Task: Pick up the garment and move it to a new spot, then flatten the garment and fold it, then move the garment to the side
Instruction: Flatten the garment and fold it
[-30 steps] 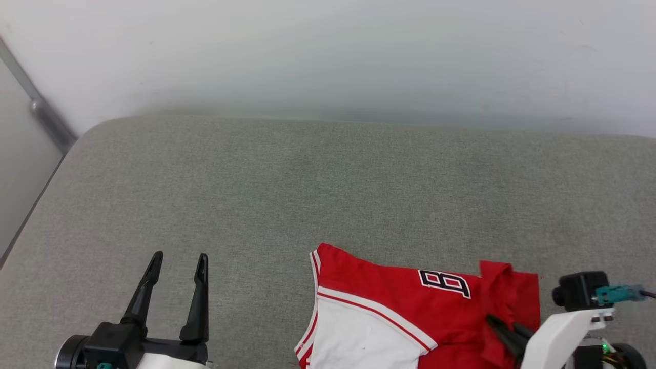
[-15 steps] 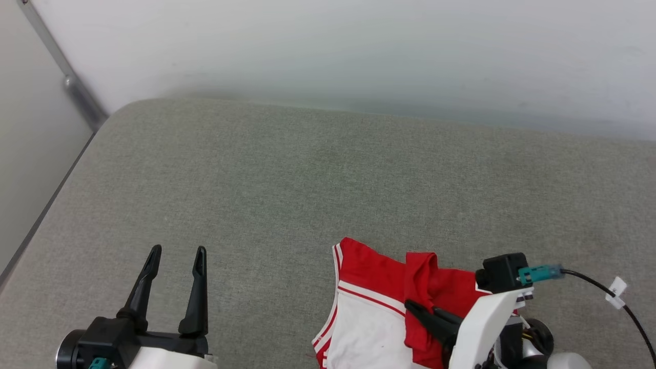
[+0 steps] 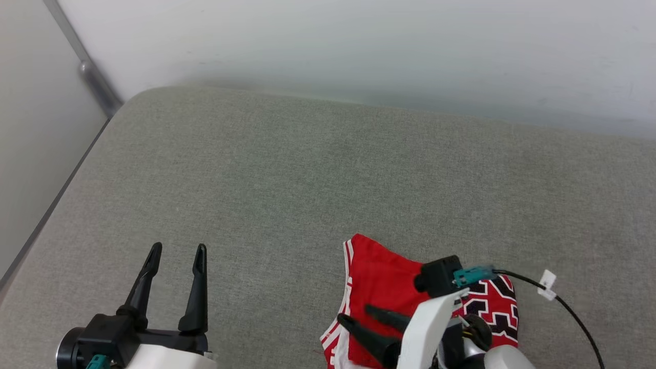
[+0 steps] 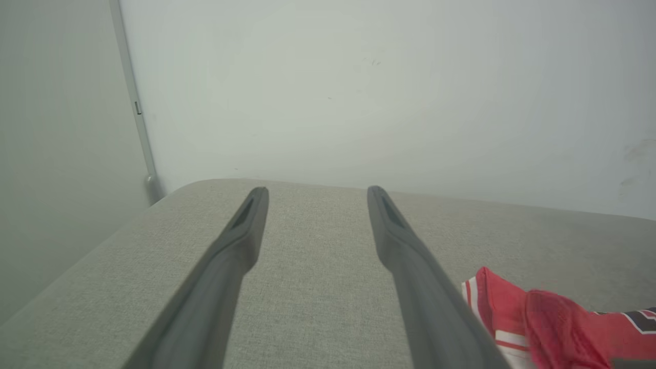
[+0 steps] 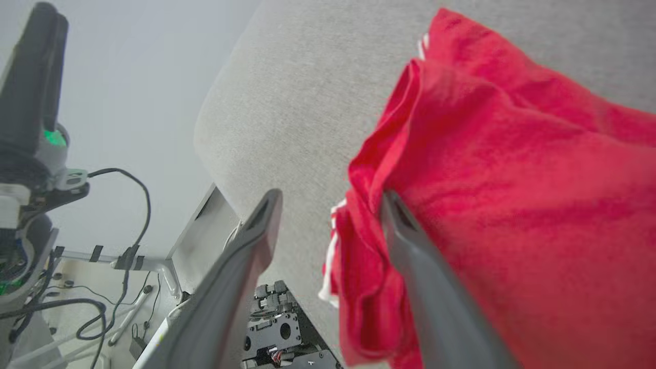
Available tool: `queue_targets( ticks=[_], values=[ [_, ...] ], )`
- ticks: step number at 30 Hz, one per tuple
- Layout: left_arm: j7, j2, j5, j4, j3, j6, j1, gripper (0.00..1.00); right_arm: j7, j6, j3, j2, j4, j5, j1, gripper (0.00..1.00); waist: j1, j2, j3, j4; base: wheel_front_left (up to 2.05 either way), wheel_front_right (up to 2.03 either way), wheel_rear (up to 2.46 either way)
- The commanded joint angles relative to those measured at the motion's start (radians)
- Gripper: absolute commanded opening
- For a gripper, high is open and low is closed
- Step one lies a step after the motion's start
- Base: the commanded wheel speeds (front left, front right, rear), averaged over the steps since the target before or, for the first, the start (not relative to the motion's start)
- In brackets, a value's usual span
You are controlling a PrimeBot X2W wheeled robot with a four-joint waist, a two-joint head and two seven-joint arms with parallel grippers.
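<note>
The garment [image 3: 384, 274] is a red jersey lying folded over near the front edge of the grey cushion [image 3: 307, 179]. Its white-and-black print [image 3: 494, 302] faces up at its right end. My right gripper [image 3: 354, 313] stands open over the garment's left edge, fingers pointing left. In the right wrist view, my right gripper [image 5: 330, 197] has one finger resting on the red garment [image 5: 512, 205] and the other over bare cushion. My left gripper [image 3: 177, 249] is open over bare cushion, well left of the garment. From the left wrist, my left gripper [image 4: 316, 190] holds nothing, and the garment [image 4: 512, 312] lies at lower right.
A white wall [image 3: 359, 51] rises behind the cushion, with a metal strip [image 3: 92, 82] at the back left corner. The cushion's left edge [image 3: 61, 195] drops off. A cable with a white tag [image 3: 547, 284] trails from my right wrist. The robot base and cables [image 5: 102, 287] sit below the front edge.
My right gripper carried a fold of the garment leftward across it, then opened and let it go. The print now faces up. The head camera also shifted.
</note>
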Motion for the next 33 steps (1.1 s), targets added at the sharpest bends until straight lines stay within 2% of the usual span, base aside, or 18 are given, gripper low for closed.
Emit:
queue_targets(
  ticks=[1,5,11,18,21,25,33],
  values=[
    [-0.002,0.007,0.002,-0.002,0.006,-0.002,-0.013,1.00,-0.015,0.000,0.045,0.002,-0.023,0.017,-0.021,1.00,0.0000,0.0000,-0.002,-0.004,0.00,0.00,0.00],
    [-0.003,0.009,0.001,-0.007,0.015,-0.002,-0.012,1.00,-0.032,0.000,0.061,0.002,-0.053,-0.006,-0.043,1.00,0.0000,0.0000,-0.011,-0.020,0.00,0.00,0.00],
    [-0.002,0.008,-0.001,-0.006,0.007,-0.002,-0.012,1.00,-0.069,0.000,-0.003,-0.005,-0.094,-0.145,-0.092,1.00,0.0000,0.0000,-0.024,-0.059,0.00,0.00,0.00],
    [-0.002,0.006,-0.001,-0.006,0.003,-0.002,-0.021,1.00,-0.188,0.000,-0.069,-0.145,-0.116,-0.331,-0.147,1.00,0.0000,0.0000,-0.023,-0.110,0.00,0.00,0.00],
    [-0.002,0.003,0.001,-0.005,0.001,-0.002,-0.023,1.00,-0.274,0.000,-0.138,-0.208,-0.105,-0.407,-0.164,1.00,0.0000,0.0000,-0.021,-0.134,0.00,0.00,0.00],
    [-0.002,0.002,0.000,-0.004,-0.008,-0.002,-0.034,1.00,-0.379,0.000,-0.232,-0.259,-0.098,-0.476,-0.139,1.00,0.0000,0.0000,-0.020,-0.158,0.00,0.00,0.00],
    [-0.002,0.002,-0.002,-0.008,-0.022,-0.002,-0.026,1.00,-0.548,0.000,-0.388,-0.232,-0.191,-0.484,0.004,1.00,0.0000,0.0000,-0.014,-0.191,0.00,0.00,0.00]
  ],
)
